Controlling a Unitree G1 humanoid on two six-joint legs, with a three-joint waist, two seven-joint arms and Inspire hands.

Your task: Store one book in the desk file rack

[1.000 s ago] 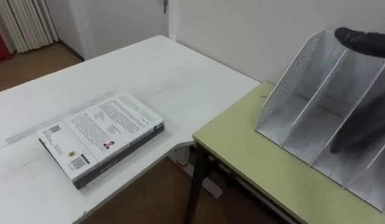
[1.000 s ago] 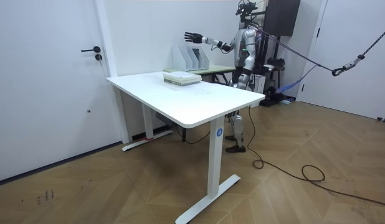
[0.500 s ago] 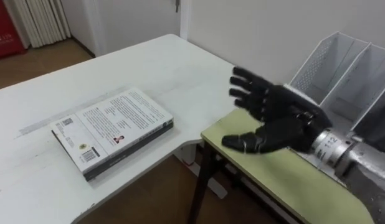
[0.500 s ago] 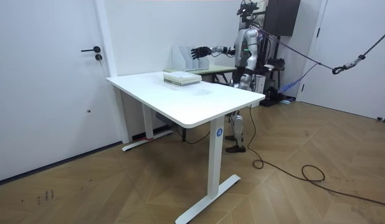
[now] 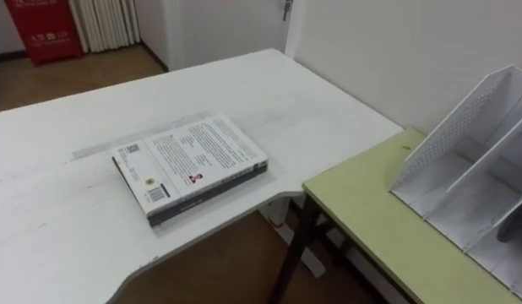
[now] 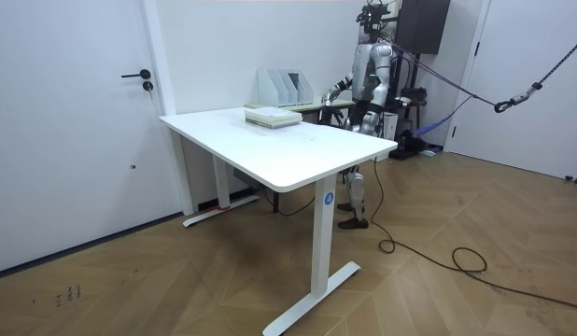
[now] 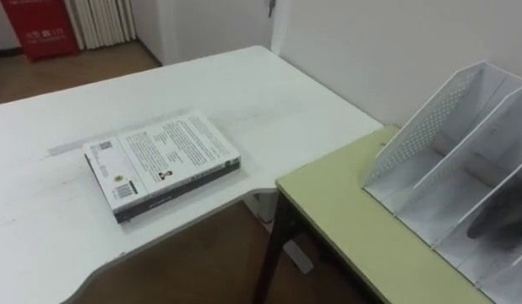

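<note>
One hand, the robot's right hand (image 6: 327, 97), hangs low near the white perforated-metal file rack (image 7: 430, 143); whether it is spread or closed cannot be told. The white-covered paperback book (image 5: 192, 165) lies flat on the white desk (image 5: 58, 228), apart from the rack, which stands on the green-topped table (image 5: 371, 211).

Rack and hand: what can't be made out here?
1. Rack: the eye views' right edge cuts it off; further slots unseen.
2. Right hand: out of sight in the eye views; fingers unreadable.
3. Room view: that hand is too small to read.
</note>
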